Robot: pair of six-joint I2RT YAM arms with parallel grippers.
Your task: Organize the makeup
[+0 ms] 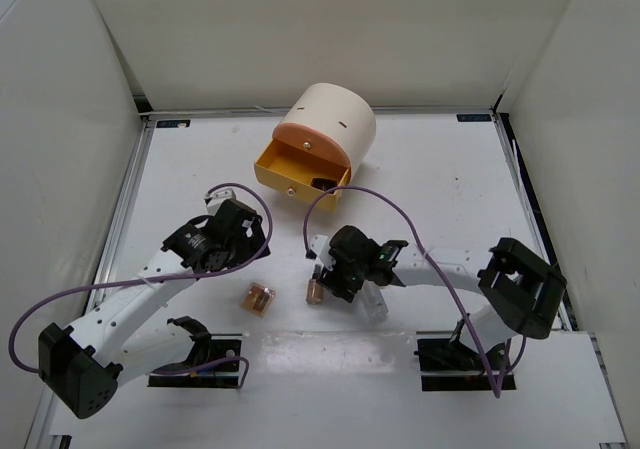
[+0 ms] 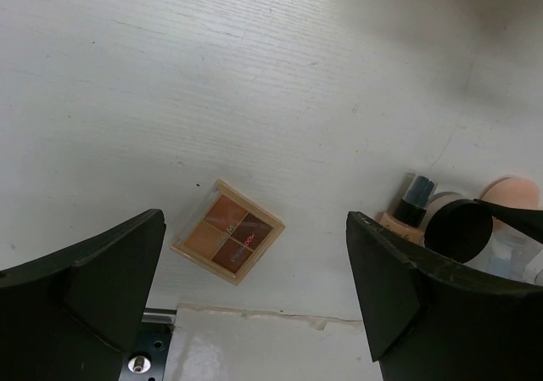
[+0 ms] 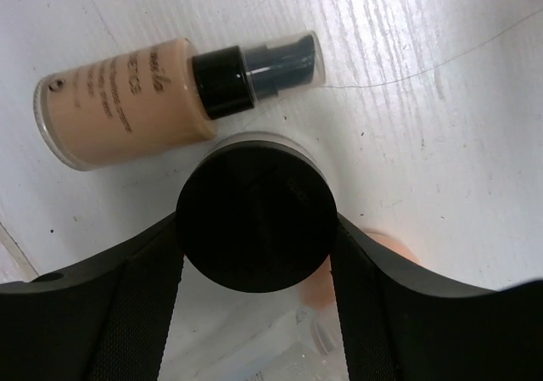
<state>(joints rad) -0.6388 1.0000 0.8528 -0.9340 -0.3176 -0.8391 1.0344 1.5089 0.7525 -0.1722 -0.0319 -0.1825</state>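
Observation:
A round jar [image 3: 254, 220] with a black lid stands on the white table, and my right gripper [image 3: 254, 258] is shut on it, one finger against each side of the lid. A beige foundation bottle [image 3: 127, 101] with a black pump lies just beyond it. A peach sponge [image 3: 392, 247] and a clear tube [image 3: 284, 347] show beneath the fingers. From above, my right gripper [image 1: 332, 277] is beside that bottle [image 1: 313, 291]. A square four-shade palette [image 2: 227, 243] lies alone on the table [image 1: 259, 298]. My left gripper [image 2: 254, 279] hovers above it, open and empty.
A big cream cylinder box [image 1: 330, 119] stands at the back centre with its orange-yellow drawer [image 1: 298, 172] pulled open, something dark inside. Purple cables loop over both arms. A glossy strip [image 1: 330, 354] runs along the table's near edge.

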